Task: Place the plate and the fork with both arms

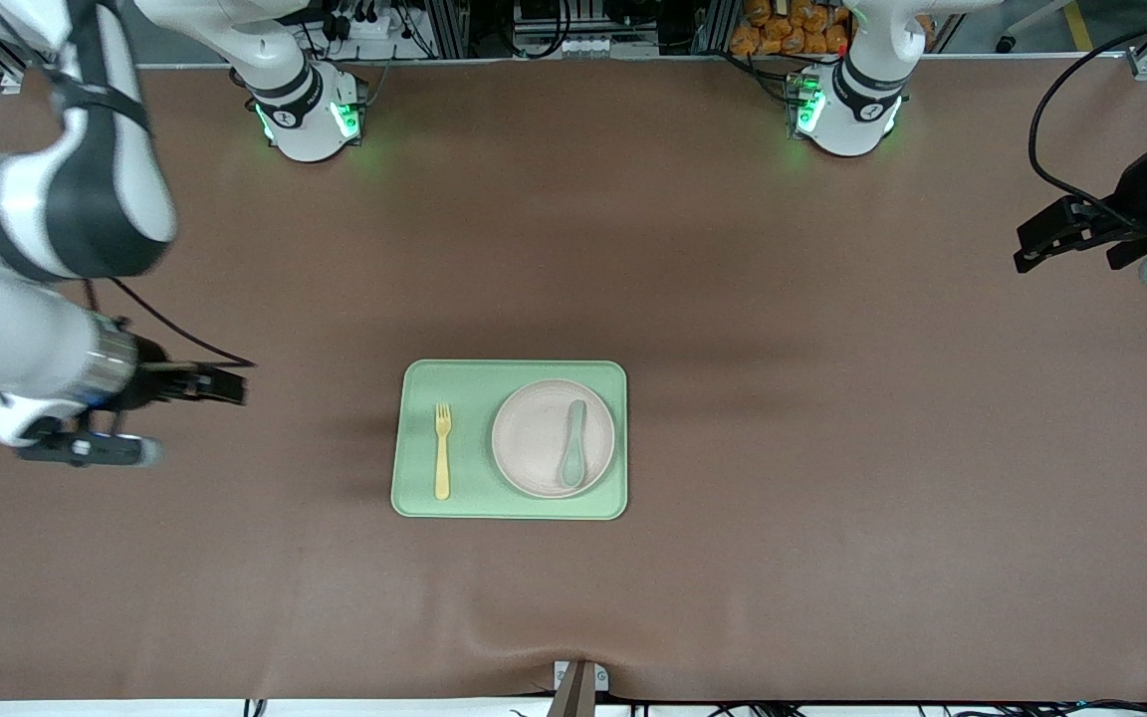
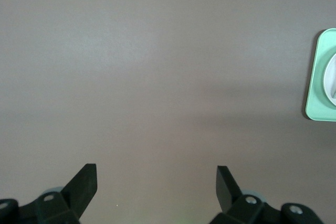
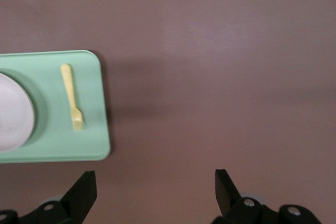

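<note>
Front view: plate and fork lying side by side on green tray, mid-surface; spoon on plate. Left pincer and right pincer wide open, empty, over bare surface near opposite ends.

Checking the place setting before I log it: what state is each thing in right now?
plate: flat on the green tray, spoon on it
fork: flat on the tray beside the plate
spoon: lying on the plate
left gripper: open, empty, over bare table
right gripper: open, empty, over bare table near the tray
</note>
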You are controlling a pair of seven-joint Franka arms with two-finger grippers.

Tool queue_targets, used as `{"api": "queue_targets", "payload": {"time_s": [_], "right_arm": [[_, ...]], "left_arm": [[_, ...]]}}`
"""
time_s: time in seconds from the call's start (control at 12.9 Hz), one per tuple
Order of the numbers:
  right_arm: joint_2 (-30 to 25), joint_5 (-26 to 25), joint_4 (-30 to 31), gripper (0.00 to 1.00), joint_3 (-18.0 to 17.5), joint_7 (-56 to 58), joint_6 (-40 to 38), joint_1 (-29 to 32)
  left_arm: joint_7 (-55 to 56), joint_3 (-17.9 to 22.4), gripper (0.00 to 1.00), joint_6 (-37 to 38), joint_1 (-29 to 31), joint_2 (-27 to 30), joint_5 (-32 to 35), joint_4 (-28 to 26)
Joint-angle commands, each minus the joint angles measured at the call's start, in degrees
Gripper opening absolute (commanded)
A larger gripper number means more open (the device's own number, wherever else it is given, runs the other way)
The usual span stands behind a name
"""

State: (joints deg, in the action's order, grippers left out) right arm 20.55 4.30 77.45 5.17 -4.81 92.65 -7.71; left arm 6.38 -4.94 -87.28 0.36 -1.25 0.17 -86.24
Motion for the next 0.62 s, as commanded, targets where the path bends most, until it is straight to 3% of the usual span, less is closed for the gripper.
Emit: {"api": "queue_targets", "payload": {"time_s": [0.0, 0.54], "right_arm": [[-5.2, -0.4, 2.0, 1.0, -1.0, 6.3, -0.9, 4.7], [-15.3, -0.3, 3.2, 1.0, -1.0, 6.6, -9.8, 8.1]], "left_arm": [[-1.0, 0.1, 1.0, 0.5, 0.3, 1.2, 0.7, -0.9], [-1.1, 0.0, 1.0, 0.8, 2.7, 1.2, 0.7, -0.8]]}}
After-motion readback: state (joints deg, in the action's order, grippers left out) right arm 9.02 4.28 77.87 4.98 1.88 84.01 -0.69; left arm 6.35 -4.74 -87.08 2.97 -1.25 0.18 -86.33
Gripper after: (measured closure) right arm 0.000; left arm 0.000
